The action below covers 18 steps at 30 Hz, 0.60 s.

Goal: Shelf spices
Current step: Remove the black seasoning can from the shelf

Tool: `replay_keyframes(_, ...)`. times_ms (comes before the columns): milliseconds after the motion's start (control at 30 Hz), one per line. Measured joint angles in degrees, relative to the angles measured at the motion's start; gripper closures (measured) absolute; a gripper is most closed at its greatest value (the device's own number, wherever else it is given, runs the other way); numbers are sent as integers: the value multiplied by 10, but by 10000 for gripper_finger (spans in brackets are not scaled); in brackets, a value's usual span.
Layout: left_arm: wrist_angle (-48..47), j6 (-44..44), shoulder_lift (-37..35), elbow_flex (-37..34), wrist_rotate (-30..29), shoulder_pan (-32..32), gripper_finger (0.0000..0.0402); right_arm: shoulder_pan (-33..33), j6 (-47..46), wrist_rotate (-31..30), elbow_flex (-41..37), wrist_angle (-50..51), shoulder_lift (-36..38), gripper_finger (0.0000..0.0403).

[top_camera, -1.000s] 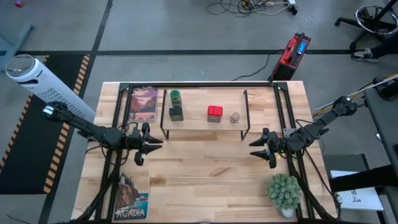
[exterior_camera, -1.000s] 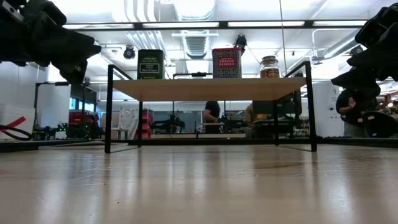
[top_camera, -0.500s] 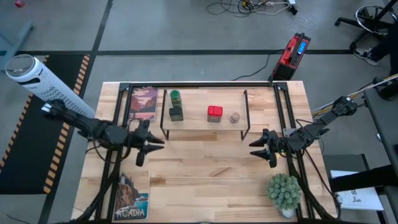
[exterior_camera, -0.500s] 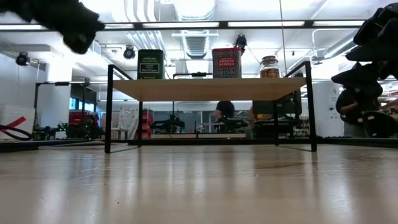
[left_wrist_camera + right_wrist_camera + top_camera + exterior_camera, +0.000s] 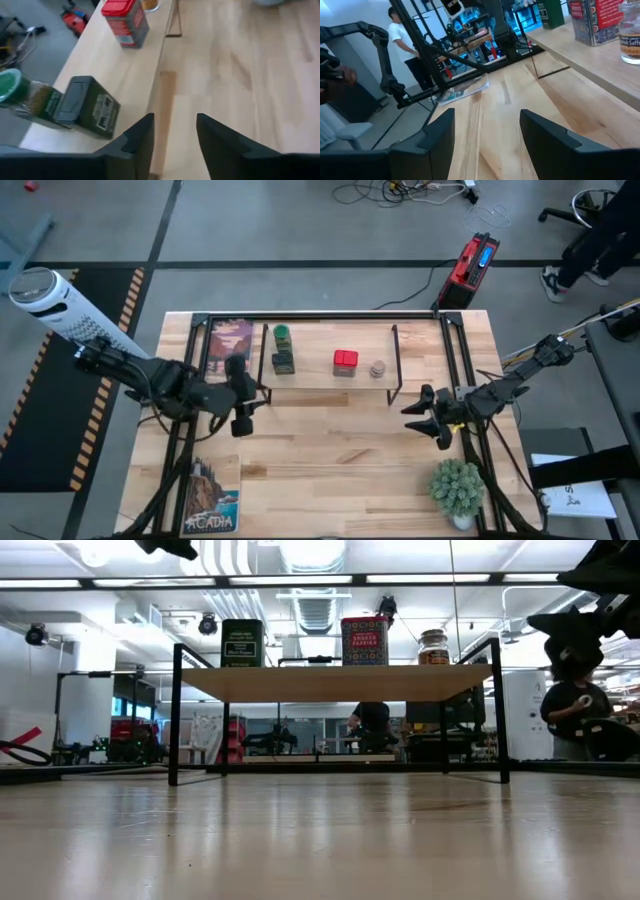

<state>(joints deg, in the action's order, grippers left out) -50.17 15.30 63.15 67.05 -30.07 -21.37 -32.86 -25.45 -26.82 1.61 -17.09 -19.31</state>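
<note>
The shelf [image 5: 318, 383] stands at the table's far middle on thin black legs. On its board stand the green-lidded jar [image 5: 282, 334], the dark olive tin [image 5: 283, 361], the red tin [image 5: 345, 360] and the tiny jar [image 5: 377, 368]. The low view shows the olive tin [image 5: 241, 643], the red tin [image 5: 364, 641] and the tiny jar [image 5: 433, 647]; there the green-lidded jar is hidden. My left gripper [image 5: 243, 410] hangs open in the air off the shelf's left near corner. Its wrist view looks down on the olive tin [image 5: 87, 107]. My right gripper [image 5: 413, 418] is open, off the shelf's right near corner.
One picture book [image 5: 232, 345] lies left of the shelf and another [image 5: 212, 495] at the table's near left. A potted plant [image 5: 458, 488] stands at the near right. Bare tabletop [image 5: 335, 460] stretches in front of the shelf. A person [image 5: 575, 710] is in the room behind.
My left gripper has risen, leaving the low view through its top, moved a little toward the shelf's left near corner and tipped its fingers downward. My right gripper has risen a little. The spices have stayed where they were.
</note>
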Motion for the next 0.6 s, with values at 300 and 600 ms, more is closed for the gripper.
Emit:
replay_keyframes(300,-44,-26,55,54,0,62,205,2,25,18,31,-9,-8,204)
replay_keyframes(600,-44,-25,35,41,15,95,192,2,86,13,215,127,-166,204)
